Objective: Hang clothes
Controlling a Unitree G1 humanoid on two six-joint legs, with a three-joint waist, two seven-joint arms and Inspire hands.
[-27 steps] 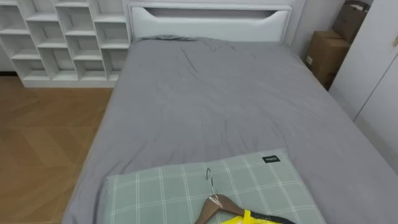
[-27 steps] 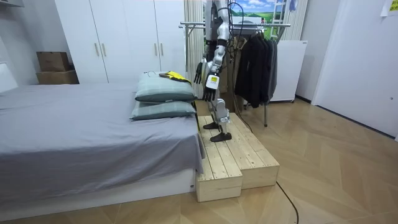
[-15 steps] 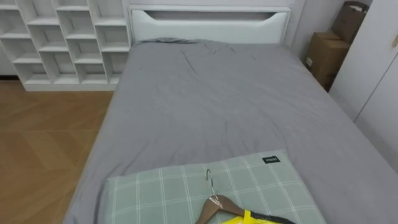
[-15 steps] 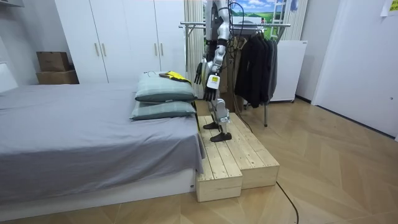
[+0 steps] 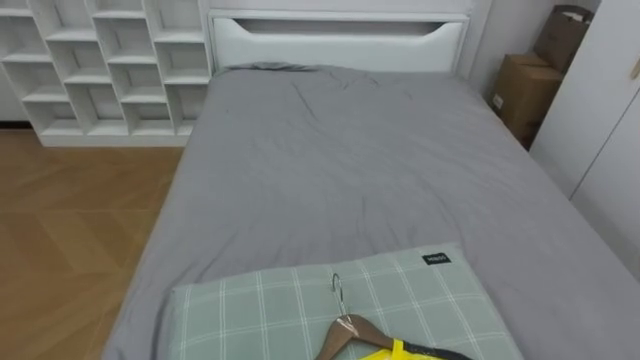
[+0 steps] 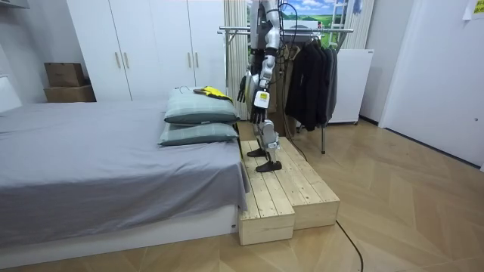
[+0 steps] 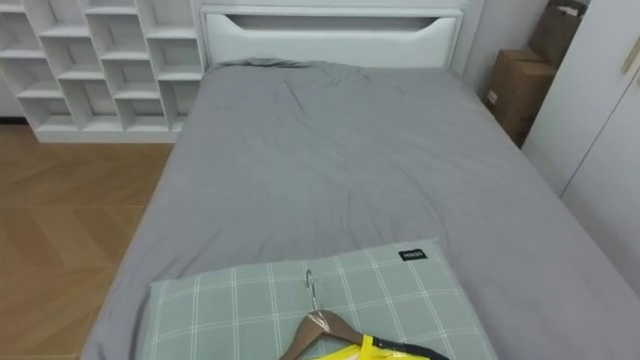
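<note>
Yellow garment (image 5: 402, 352), apparently one; one hanger (image 5: 343, 328); two pillows (image 6: 200, 109)

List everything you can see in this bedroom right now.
Bed: one, grey, centre.
Checked pillows: two, green, stacked, near end.
Wooden hanger with metal hook: one, brown, top pillow.
Garment: one, yellow, against hanger.
Cube shelf: one, white, left of bed.
Cardboard boxes: two, brown, right of bed.
Metal clothes rack: one, silver, behind robot, holding dark clothes.
Plank platform: one, pale wood, under robot.
Left hand, right hand: dark, hanging beside pillows.
</note>
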